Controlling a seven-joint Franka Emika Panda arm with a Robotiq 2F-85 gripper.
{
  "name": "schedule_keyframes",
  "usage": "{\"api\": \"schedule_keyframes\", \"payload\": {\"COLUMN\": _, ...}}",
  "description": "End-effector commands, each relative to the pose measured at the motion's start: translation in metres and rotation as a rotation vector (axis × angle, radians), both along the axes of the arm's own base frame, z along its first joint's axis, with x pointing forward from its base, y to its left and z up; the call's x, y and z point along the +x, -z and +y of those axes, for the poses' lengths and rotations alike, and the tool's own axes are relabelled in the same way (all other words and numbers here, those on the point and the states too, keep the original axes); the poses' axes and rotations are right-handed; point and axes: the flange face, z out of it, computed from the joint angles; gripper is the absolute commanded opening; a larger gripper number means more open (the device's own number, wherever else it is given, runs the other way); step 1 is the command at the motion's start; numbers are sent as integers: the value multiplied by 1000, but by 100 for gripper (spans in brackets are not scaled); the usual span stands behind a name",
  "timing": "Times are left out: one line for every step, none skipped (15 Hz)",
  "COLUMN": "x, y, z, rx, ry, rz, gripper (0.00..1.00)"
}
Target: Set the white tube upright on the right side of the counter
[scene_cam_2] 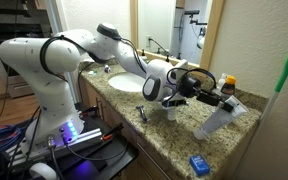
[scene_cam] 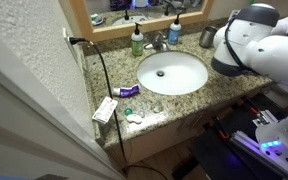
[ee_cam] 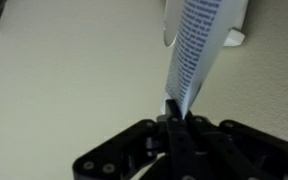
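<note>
The white tube [scene_cam_2: 216, 122] with blue print stands tilted on the right part of the speckled granite counter [scene_cam_2: 164, 140]. Its cap end is down near the counter and its flat crimped end is up. My gripper [scene_cam_2: 227, 100] is shut on that crimped end. In the wrist view the tube [ee_cam: 196, 45] runs away from the shut jaws [ee_cam: 176, 108] towards a pale wall. In an exterior view the arm hides the tube, and the counter [scene_cam: 184, 95] shows with its oval sink [scene_cam: 172, 72].
A flat white box [scene_cam: 105, 110] and a small purple toothpaste tube [scene_cam: 129, 92] lie left of the sink. A green bottle [scene_cam: 137, 40] and a metal cup [scene_cam: 206, 38] stand at the back. A blue item [scene_cam_2: 199, 165] lies near the front edge. An orange-capped bottle [scene_cam_2: 227, 85] stands behind the white tube.
</note>
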Motion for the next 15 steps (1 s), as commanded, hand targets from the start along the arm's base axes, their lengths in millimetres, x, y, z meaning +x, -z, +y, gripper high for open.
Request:
{"api": "schedule_keyframes", "payload": {"x": -2, "y": 16, "z": -15, "rx": 107, "ry": 26, "rz": 36, "gripper": 1}}
{"api": "schedule_keyframes", "payload": {"x": -1, "y": 16, "z": -19, "rx": 117, "ry": 29, "rz": 43, "gripper": 1}}
{"api": "schedule_keyframes", "payload": {"x": 1, "y": 17, "z": -20, "rx": 134, "ry": 26, "rz": 54, "gripper": 1}}
{"api": "schedule_keyframes", "payload": {"x": 5, "y": 18, "z": -19, "rx": 153, "ry": 13, "rz": 70, "gripper": 1}}
{"api": "schedule_keyframes", "payload": {"x": 7, "y": 21, "z": -20, "rx": 176, "ry": 4, "rz": 99, "gripper": 1}}
{"api": "schedule_keyframes", "payload": {"x": 8, "y": 24, "z": -22, "rx": 197, "ry": 4, "rz": 123, "gripper": 1}}
{"api": "schedule_keyframes", "payload": {"x": 9, "y": 26, "z": -23, "rx": 225, "ry": 1, "rz": 148, "gripper": 1}}
{"api": "schedule_keyframes", "payload": {"x": 10, "y": 29, "z": -24, "rx": 250, "ry": -3, "rz": 174, "gripper": 1}}
{"api": "schedule_keyframes", "payload": {"x": 13, "y": 31, "z": -19, "rx": 284, "ry": -11, "rz": 206, "gripper": 1}}
{"api": "schedule_keyframes", "payload": {"x": 14, "y": 34, "z": -15, "rx": 310, "ry": -10, "rz": 235, "gripper": 1}}
{"api": "schedule_keyframes", "payload": {"x": 15, "y": 36, "z": -17, "rx": 344, "ry": -18, "rz": 256, "gripper": 3}}
{"api": "schedule_keyframes", "payload": {"x": 15, "y": 37, "z": -20, "rx": 373, "ry": -23, "rz": 277, "gripper": 29}}
{"api": "schedule_keyframes", "payload": {"x": 17, "y": 37, "z": -17, "rx": 394, "ry": -31, "rz": 293, "gripper": 29}}
{"api": "schedule_keyframes", "payload": {"x": 18, "y": 37, "z": -12, "rx": 419, "ry": -33, "rz": 302, "gripper": 35}}
{"api": "schedule_keyframes", "payload": {"x": 18, "y": 36, "z": -14, "rx": 440, "ry": -36, "rz": 301, "gripper": 43}}
